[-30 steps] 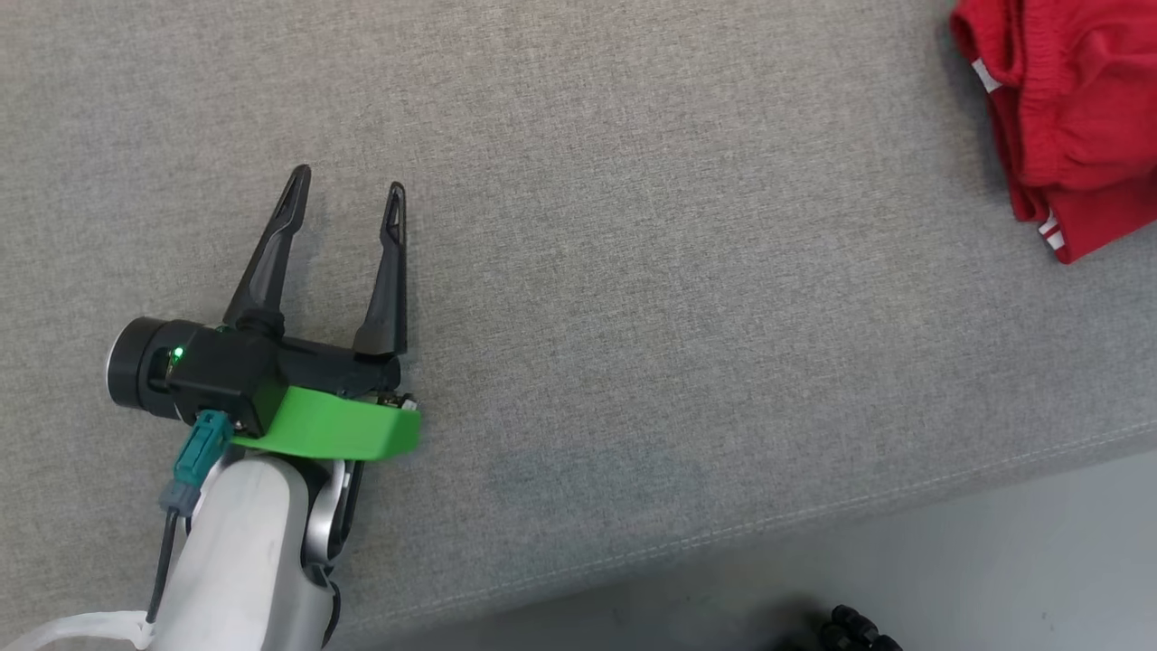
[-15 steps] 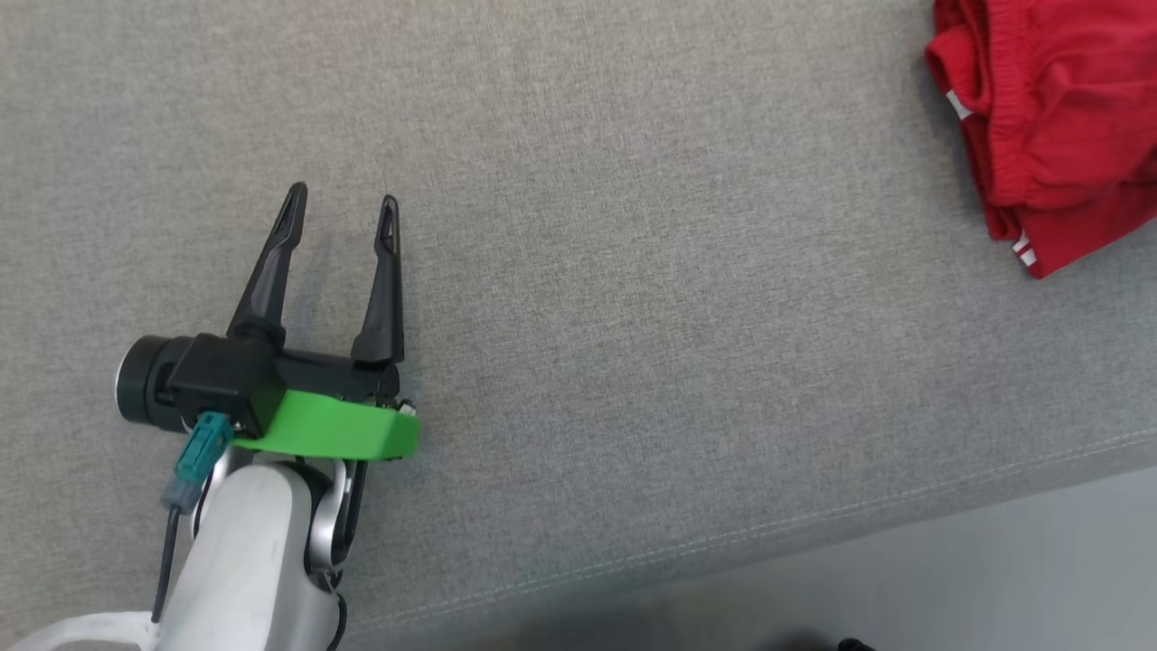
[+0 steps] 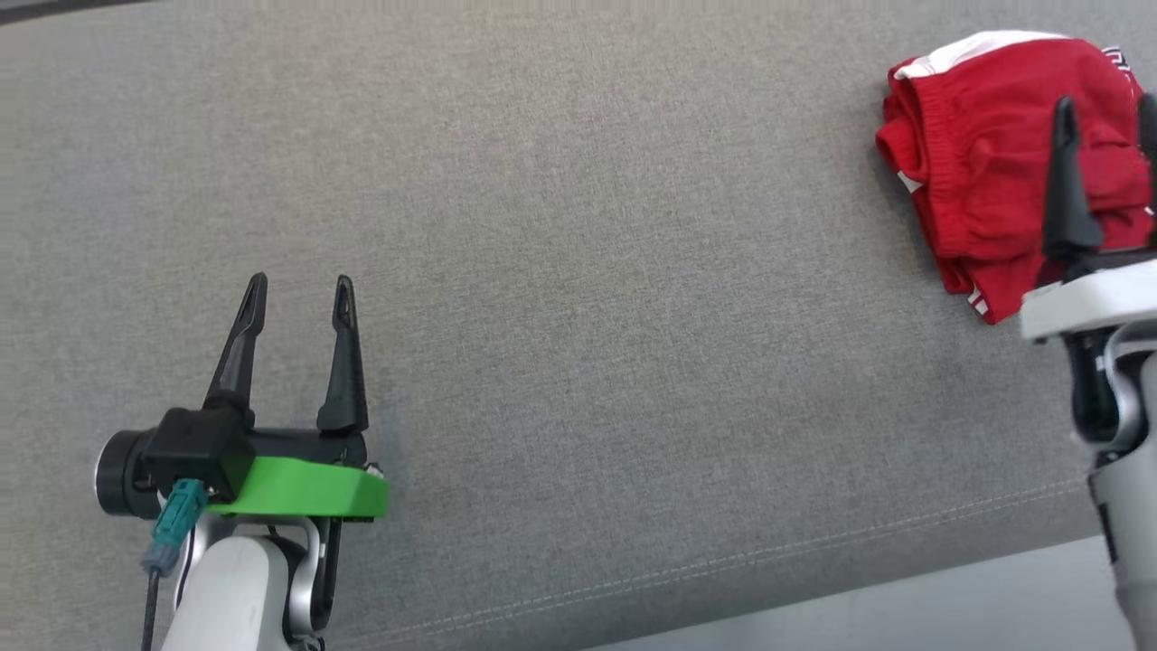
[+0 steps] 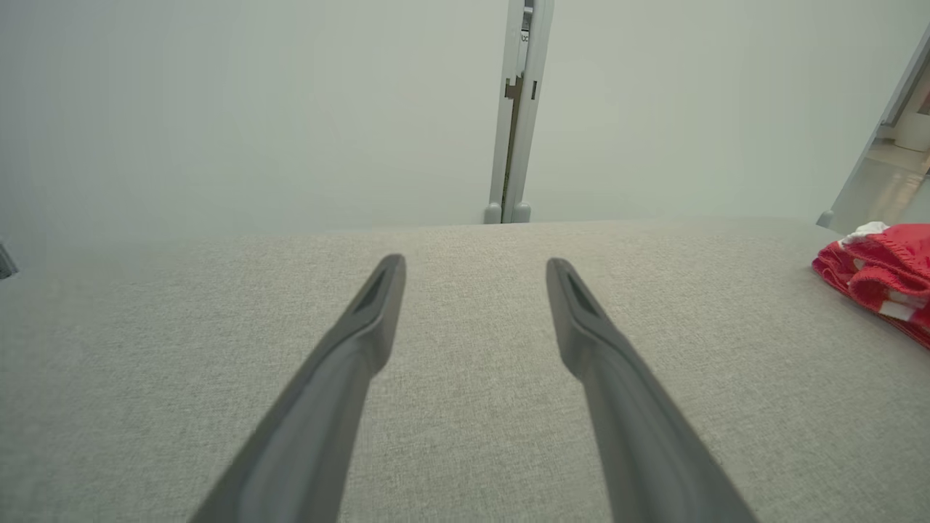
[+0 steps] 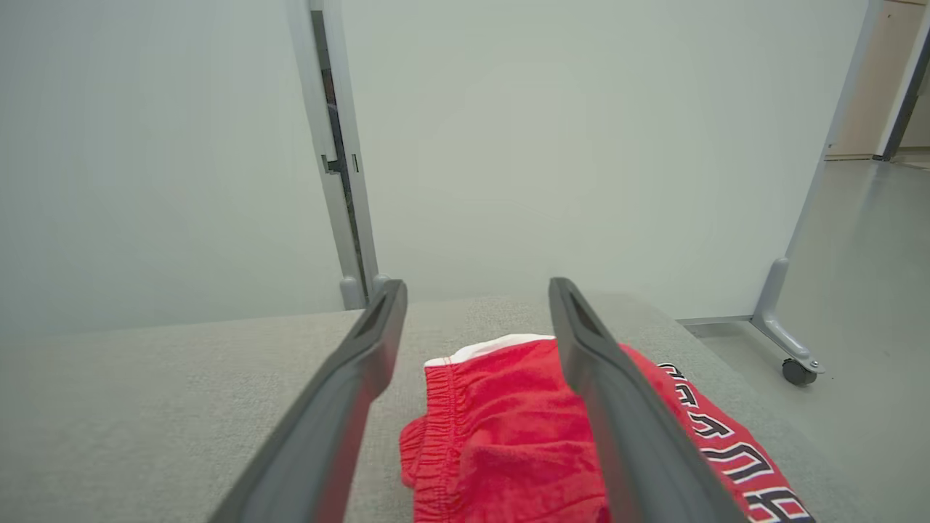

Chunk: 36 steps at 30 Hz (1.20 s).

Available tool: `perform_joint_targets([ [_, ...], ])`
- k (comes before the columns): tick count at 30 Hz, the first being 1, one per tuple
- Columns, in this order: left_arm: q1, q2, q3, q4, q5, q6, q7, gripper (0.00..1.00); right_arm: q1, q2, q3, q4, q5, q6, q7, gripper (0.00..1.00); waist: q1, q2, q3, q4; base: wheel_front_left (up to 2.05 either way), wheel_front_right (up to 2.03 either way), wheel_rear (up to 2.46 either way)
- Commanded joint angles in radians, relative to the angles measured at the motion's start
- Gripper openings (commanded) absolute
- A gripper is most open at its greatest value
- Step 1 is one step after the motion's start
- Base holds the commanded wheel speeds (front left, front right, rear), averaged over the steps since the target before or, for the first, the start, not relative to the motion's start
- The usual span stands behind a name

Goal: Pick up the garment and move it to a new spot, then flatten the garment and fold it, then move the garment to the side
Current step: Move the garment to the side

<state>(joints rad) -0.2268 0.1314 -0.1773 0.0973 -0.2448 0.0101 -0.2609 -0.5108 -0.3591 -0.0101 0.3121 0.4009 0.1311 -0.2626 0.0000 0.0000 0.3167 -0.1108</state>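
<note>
Shorts [image 3: 972, 172] sit folded at 2 o'clock; right gripper [image 5: 477, 287] just spread its jaws off them, left gripper [image 3: 300, 278] jaws open too, looks done.

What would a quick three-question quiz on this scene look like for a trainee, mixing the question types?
1. Which hand is at the red garment: A, left hand, or B, right hand?
2. True or false: the left hand grips the garment.
3. Fill in: the garment lies on a ___ fabric surface.
Key: 1 B. 2 False; it is open over bare fabric, apart from the garment. 3 Grey.
</note>
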Motion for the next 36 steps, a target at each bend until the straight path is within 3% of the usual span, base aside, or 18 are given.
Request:
perform_joint_targets([
  [1, 0.018, 0.007, 0.005, -0.004, -0.003, 0.008, -0.004, 1.00, 0.030, 0.023, 0.001, -0.031, -0.017, -0.001, -0.002, 1.00, 0.0000, 0.0000, -0.067, 0.031, 0.00, 0.00, 0.00],
  [11, 0.114, 0.019, 0.019, -0.009, -0.003, 0.025, -0.005, 1.00, 0.280, 0.211, 0.053, -0.262, -0.147, -0.001, 0.036, 1.00, 0.0000, 0.0000, -0.184, 0.093, 0.00, 0.00, 0.00],
  [14, 0.140, 0.016, 0.012, -0.004, -0.003, 0.027, -0.004, 1.00, 0.340, 0.237, 0.061, -0.291, -0.162, -0.001, 0.052, 1.00, 0.0000, 0.0000, -0.214, 0.109, 0.00, 0.00, 0.00],
  [25, 0.210, 0.024, 0.011, 0.023, -0.007, 0.042, -0.005, 1.00, 0.512, 0.282, 0.034, -0.308, -0.206, -0.001, 0.087, 1.00, 0.0000, 0.0000, -0.303, 0.126, 0.00, 0.00, 0.00],
  [36, 0.213, 0.034, 0.007, 0.038, -0.004, 0.051, -0.002, 1.00, 0.547, 0.298, 0.019, -0.325, -0.233, -0.001, 0.110, 1.00, 0.0000, 0.0000, -0.307, 0.123, 0.00, 0.00, 0.00],
])
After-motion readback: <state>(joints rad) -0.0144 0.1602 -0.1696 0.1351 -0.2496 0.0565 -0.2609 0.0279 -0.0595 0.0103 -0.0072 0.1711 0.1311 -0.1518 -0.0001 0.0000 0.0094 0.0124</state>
